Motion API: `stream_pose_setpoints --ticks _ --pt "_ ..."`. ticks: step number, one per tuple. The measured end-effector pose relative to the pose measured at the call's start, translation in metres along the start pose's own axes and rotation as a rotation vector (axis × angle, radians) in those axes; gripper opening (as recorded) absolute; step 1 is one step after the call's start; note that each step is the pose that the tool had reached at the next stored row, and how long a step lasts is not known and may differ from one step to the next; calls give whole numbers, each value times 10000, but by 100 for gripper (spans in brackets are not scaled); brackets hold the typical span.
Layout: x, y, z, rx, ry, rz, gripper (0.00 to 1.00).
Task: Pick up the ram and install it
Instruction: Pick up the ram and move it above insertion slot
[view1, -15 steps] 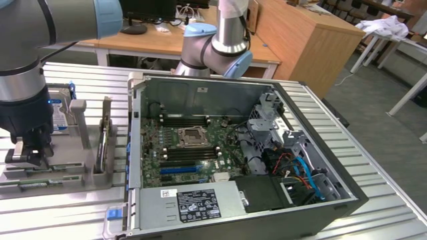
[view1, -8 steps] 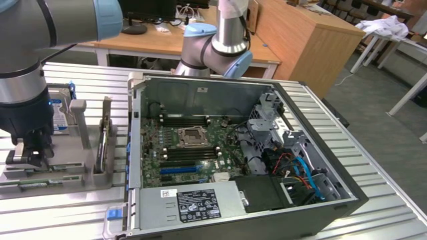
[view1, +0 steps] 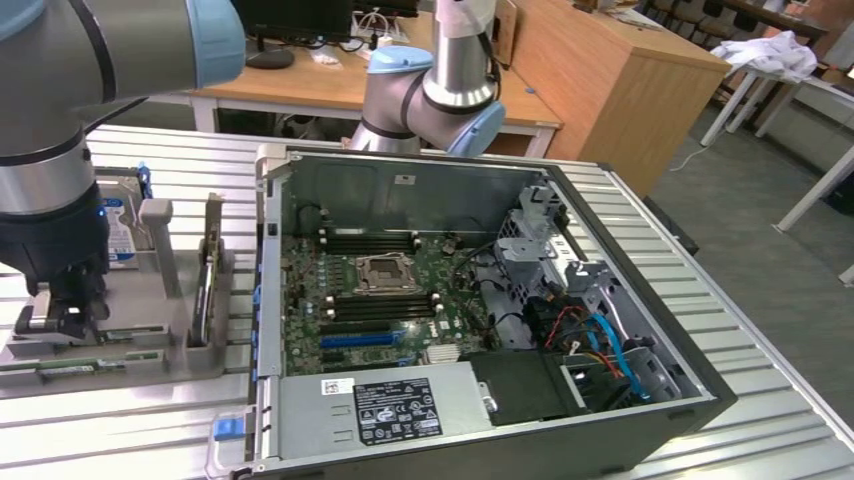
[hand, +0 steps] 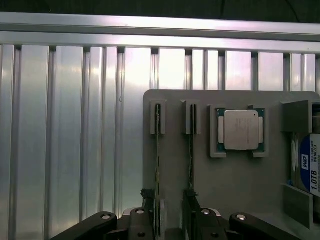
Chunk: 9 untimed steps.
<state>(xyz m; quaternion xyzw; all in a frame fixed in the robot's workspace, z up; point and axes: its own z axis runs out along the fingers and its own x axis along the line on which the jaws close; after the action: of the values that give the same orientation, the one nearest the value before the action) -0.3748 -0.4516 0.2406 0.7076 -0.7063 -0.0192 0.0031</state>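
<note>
Two ram sticks stand on edge in slots of a grey holder (hand: 225, 190); in the wrist view one ram stick (hand: 158, 150) lies beside the other (hand: 191, 160). In the exterior view the ram (view1: 210, 285) stands at the holder's side nearest the camera. My gripper (view1: 64, 305) hangs low over the holder (view1: 134, 345) at the exterior view's left, close to the ram. In the wrist view the gripper (hand: 170, 222) is open, its dark fingers (hand: 147, 215) spread near the sticks' ends with nothing held.
A square silver processor chip (hand: 241, 130) sits in the holder, a hard drive (hand: 312, 172) beside it. An open computer case (view1: 641, 400) with its green motherboard (view1: 380, 300) lies on the ribbed metal table (view1: 120, 430). A second robot arm (view1: 434, 100) stands behind the case.
</note>
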Motion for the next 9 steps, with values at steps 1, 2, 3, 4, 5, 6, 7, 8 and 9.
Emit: stream_pose_setpoints --ticks 1,2,3,4,5,6,7,8,9 --pt "0 0 9 0 0 0 37" --pt "0 0 17 0 0 0 37" --pt "1 0 19 -1 1 0 37" --pt "1 0 19 0 1 0 37" --pt "1 0 19 -1 1 0 37" --pt "1 0 19 -1 1 0 37" --pt "0 0 19 0 0 0 37" --pt "1 0 20 0 0 1 37" --pt "6 -1 21 3 -2 0 37"
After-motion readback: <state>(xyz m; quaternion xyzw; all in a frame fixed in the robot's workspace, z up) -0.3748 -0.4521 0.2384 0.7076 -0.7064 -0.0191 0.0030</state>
